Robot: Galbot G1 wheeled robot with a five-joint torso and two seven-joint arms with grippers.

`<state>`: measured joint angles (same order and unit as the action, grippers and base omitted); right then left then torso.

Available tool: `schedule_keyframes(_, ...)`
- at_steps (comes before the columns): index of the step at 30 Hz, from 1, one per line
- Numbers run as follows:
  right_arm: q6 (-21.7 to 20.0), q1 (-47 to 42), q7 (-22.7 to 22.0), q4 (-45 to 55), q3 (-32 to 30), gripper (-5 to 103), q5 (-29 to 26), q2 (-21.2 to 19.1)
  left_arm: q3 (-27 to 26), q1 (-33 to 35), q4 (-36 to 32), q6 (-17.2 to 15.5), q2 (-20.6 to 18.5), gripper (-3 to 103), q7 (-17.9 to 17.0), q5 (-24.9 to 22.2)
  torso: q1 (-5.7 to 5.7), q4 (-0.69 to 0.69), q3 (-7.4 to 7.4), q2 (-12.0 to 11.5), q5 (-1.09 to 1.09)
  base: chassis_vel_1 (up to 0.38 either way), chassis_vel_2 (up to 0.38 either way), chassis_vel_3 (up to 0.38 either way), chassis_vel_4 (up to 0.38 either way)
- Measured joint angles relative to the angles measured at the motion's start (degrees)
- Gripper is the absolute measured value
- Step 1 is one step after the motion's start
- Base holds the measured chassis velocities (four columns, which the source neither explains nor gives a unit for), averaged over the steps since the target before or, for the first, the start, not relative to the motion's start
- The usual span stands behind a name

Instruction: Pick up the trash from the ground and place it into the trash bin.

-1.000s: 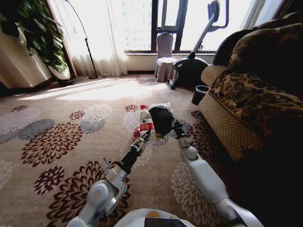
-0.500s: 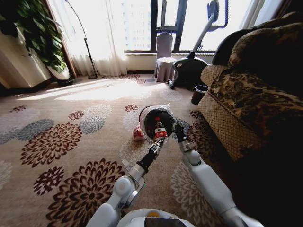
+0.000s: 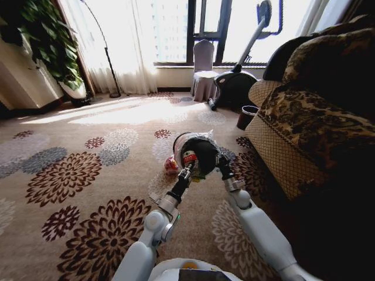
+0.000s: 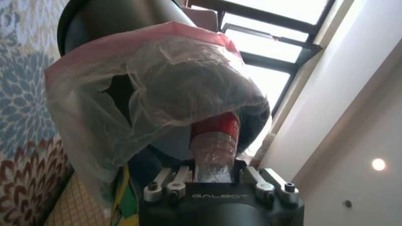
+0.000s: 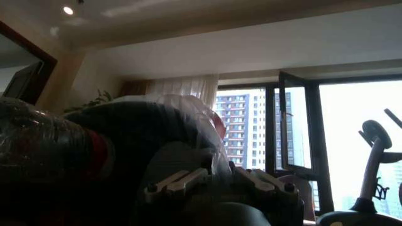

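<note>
Red-labelled plastic, the bottle [image 3: 189,159] now pokes into the mouth of the trash bin [image 3: 202,149], where a second ago it was held upright beside it; the drop looks close. In the head view the left hand [image 3: 185,173] grips the bottle and the right hand [image 3: 224,170] holds the bin tilted above the carpet [image 3: 88,175]. The left wrist view shows fingers [image 4: 179,179] clamped on the bottle, cap under the liner [image 4: 125,89]. From the right wrist, fingers [image 5: 182,181] pinch the bin's rim.

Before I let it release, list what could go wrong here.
1. The left pincer holds the bottle right at the trash bin mouth; released off-centre, it may catch the liner and fall onto the carpet.
2. The right pincer holds the tilted bin by its rim; a push from the bottle could shift that grip.
</note>
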<state>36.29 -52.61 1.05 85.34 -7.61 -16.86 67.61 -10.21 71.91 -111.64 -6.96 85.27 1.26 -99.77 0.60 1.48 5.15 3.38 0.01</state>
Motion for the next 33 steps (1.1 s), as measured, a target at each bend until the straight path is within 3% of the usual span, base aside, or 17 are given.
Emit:
schedule_keyframes(6, 0.36, -2.32, -0.01, 1.56, -0.57, 0, 0.66, -0.57, -1.35, -3.85, 3.59, 0.69, 6.23, 31, -1.37, 1.06, 0.00, 0.00, 0.00, 0.00, -0.01, 0.000, 0.000, 0.000, 0.000)
schedule_keyframes(9, 0.42, -2.86, -0.03, 1.72, -0.67, 0, 0.87, -0.55, -1.77, -5.09, 4.58, 0.77, 6.71, 30, -2.06, 1.28, 0.00, -0.02, 0.00, 0.00, 0.07, 0.000, 0.000, 0.000, 0.000)
schedule_keyframes(16, 0.42, -3.42, -0.03, 2.39, -0.91, 0, 0.91, -0.92, -1.56, -4.97, 4.60, 0.36, 6.73, 27, -1.79, 2.03, 0.01, -0.01, 0.00, 0.00, 0.00, 0.000, 0.000, 0.000, 0.000)
schedule_keyframes(18, 0.42, -3.52, 0.01, 2.37, -1.05, 0, 0.94, -0.97, -1.61, -4.15, 3.59, 0.00, 6.50, 38, -1.22, 2.84, 0.01, 0.01, 0.00, 0.00, -0.07, 0.000, 0.000, 0.000, 0.000)
schedule_keyframes(20, 0.41, -3.53, 0.02, 2.35, -1.10, 0, 0.95, -1.00, -1.59, -3.80, 3.17, -0.07, 6.12, 38, -1.09, 3.05, 0.01, 0.02, 0.00, 0.00, -0.11, 0.000, 0.000, 0.000, 0.000)
schedule_keyframes(27, 0.11, -3.07, 0.01, 2.18, -1.23, 0, 0.81, -1.42, 0.06, 0.88, 0.98, -0.43, 4.29, 70, -0.08, 5.36, 0.00, 0.01, 0.00, 0.00, -0.01, 0.000, 0.000, 0.000, 0.000)
schedule_keyframes(29, 0.05, -2.98, -0.02, 2.24, -1.22, 0, 0.72, -1.52, 0.16, 1.27, 0.91, -0.48, 4.29, 70, 0.00, 5.67, 0.01, 0.00, 0.00, 0.00, -0.01, 0.000, 0.000, 0.000, 0.000)
schedule_keyframes(31, -0.13, -2.77, -0.03, 2.78, -1.05, 0, 0.41, -1.84, 0.70, 2.03, 0.49, -0.69, 3.92, 86, 0.24, 6.47, 0.00, 0.00, 0.00, 0.00, -0.02, 0.000, 0.000, 0.000, 0.000)
schedule_keyframes(33, -0.20, -2.80, 0.00, 2.97, -0.99, 0, 0.37, -1.92, 0.78, 2.11, 0.34, -0.72, 3.77, 86, 0.33, 6.67, 0.00, 0.00, 0.00, 0.00, -0.01, 0.000, 0.000, 0.000, 0.000)
